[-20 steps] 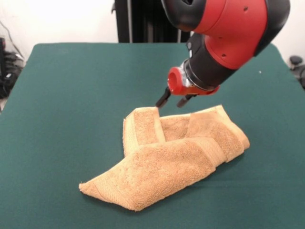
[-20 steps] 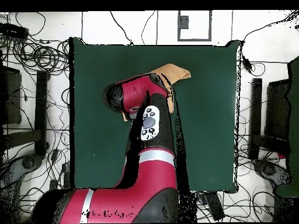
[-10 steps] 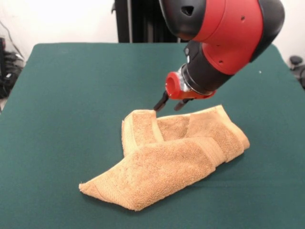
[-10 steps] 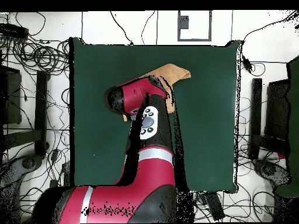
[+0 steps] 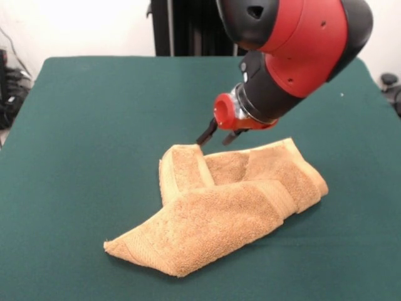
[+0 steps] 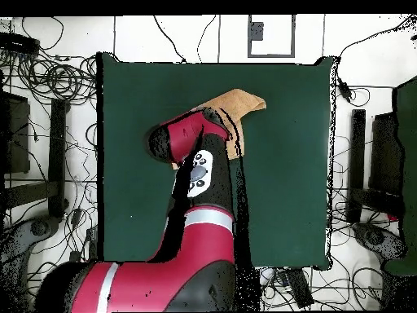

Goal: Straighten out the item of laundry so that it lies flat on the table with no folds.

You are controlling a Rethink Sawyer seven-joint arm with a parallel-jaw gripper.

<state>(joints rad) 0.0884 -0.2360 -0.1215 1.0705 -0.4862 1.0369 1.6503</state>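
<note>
The golden-tan towel (image 5: 219,216) lies crumpled on the green table (image 5: 94,125), folded over itself, with a flap standing up at its far left and a doubled part at the right. My gripper (image 5: 215,139) hangs just above the towel's far edge, next to the raised flap. Its two dark fingers are apart with nothing between them. In the overhead view the red arm covers most of the towel (image 6: 243,103); only a tan corner shows past the arm, and the gripper is hidden under it.
The green table (image 6: 293,179) stretches well beyond the towel on all sides. Cables and equipment lie on the floor around the table (image 6: 49,81). A black stand (image 5: 188,28) rises behind the far table edge.
My gripper has shifted a little to the left along the towel's far edge in the front view. The raised flap has sunk slightly. The rest of the towel has not moved.
</note>
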